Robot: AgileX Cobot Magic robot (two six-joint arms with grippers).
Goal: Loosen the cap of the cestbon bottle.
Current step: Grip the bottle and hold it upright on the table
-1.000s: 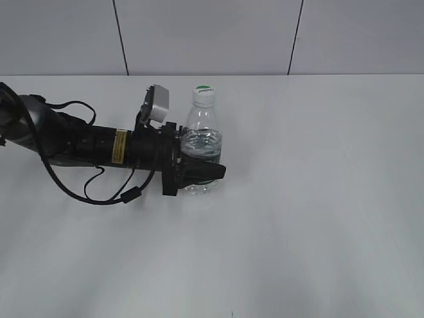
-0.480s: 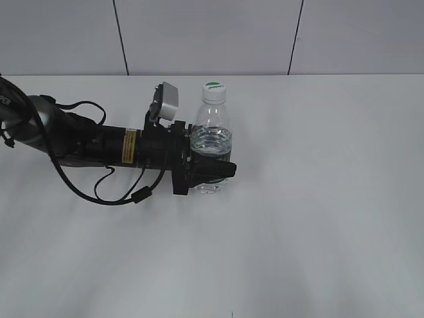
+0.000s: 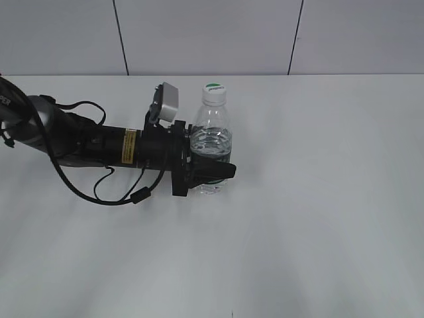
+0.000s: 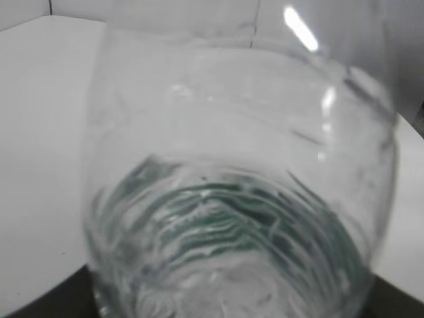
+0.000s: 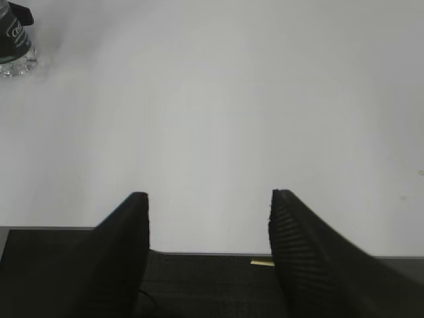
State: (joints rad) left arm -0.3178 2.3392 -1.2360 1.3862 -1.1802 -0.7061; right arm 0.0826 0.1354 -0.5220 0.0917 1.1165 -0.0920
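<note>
The cestbon bottle (image 3: 211, 149) is seen standing upright on the white surface (image 3: 318, 199), left of the middle in the exterior view, with the cap (image 3: 214, 91) seated on its neck. The left tool (image 3: 211, 169) is clamped around the bottle's lower body at the green label band. The right tool (image 5: 209, 199) is held spread apart above bare surface, grasping nothing, well apart from the bottle.

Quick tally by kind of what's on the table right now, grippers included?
Water bottles: 1, the cestbon bottle, upright, clamped at its label band.
Screw caps: 1, the white cap, on the bottle's neck.
Grippers: 2, left gripper on the bottle, right gripper open over bare table.
Total: 4
</note>
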